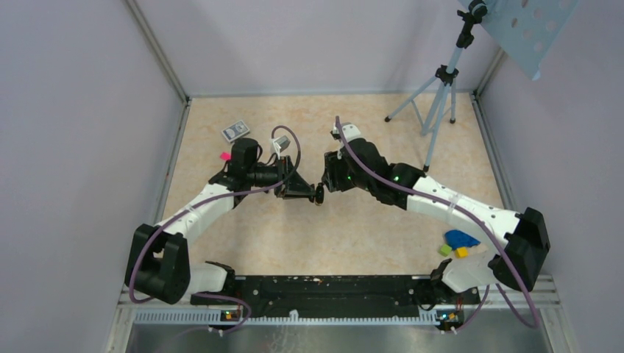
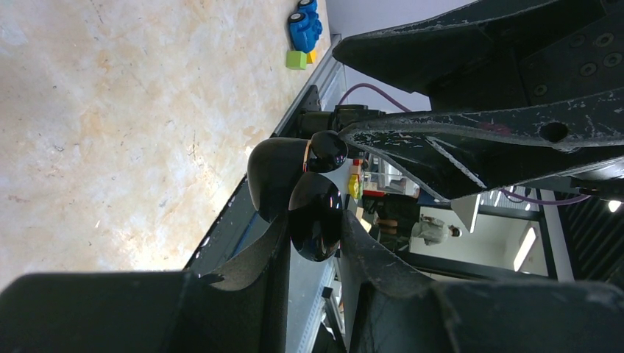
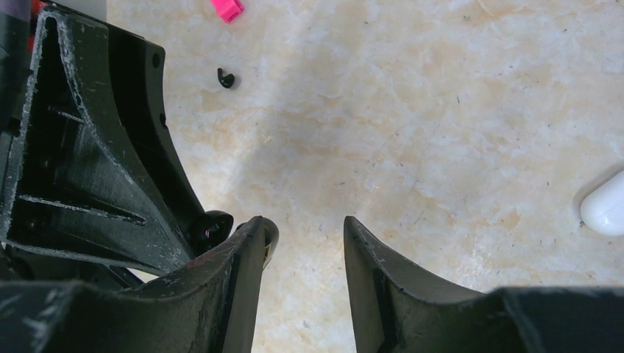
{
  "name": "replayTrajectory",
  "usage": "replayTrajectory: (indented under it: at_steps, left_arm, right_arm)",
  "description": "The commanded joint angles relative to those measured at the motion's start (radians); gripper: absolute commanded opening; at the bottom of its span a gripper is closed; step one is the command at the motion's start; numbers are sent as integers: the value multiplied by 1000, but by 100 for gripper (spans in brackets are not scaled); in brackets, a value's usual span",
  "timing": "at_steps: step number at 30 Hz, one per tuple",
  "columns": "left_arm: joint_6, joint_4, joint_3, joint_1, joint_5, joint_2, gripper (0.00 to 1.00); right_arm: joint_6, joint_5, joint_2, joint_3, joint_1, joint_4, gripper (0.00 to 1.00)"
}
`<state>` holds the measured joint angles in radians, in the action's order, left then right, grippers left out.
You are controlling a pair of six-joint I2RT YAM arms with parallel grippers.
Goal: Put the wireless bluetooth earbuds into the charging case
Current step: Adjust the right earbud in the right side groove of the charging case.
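Note:
My left gripper (image 2: 313, 220) is shut on a glossy black charging case (image 2: 278, 176), held above the table with its lid swung open. A rounded black part with a gold ring (image 2: 327, 151) sits at the case's top. In the top view the left gripper (image 1: 313, 193) meets my right gripper (image 1: 327, 178) tip to tip. The right gripper (image 3: 305, 224) is open with nothing between its fingers, and its left finger rests beside the case (image 3: 213, 224). One small black earbud (image 3: 226, 78) lies on the table beyond. The other earbud shows at the open case.
A white rounded object (image 3: 605, 209) lies at the right edge of the right wrist view. A pink piece (image 1: 224, 156) and a small grey box (image 1: 235, 131) lie behind the left arm. A tripod (image 1: 440, 95) stands back right. A blue toy and coloured blocks (image 1: 460, 241) sit near the right base.

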<state>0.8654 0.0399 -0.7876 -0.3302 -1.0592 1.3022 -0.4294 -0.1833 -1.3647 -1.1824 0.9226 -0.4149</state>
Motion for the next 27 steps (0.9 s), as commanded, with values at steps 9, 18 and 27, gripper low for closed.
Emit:
replayTrajectory:
  at_steps: [9,18,27]
  left_arm:
    - [-3,-52,-26,2,-18,-4,0]
    - [-3,-51,-24,1,-15,-7,0]
    - [-2,-51,-24,1,-10,-4,0]
  right_arm:
    - [-4,40,8,30,13,9,43]
    - [1,50,18,28,15,-5,40]
    - [5,70,35,39,19,-24,40]
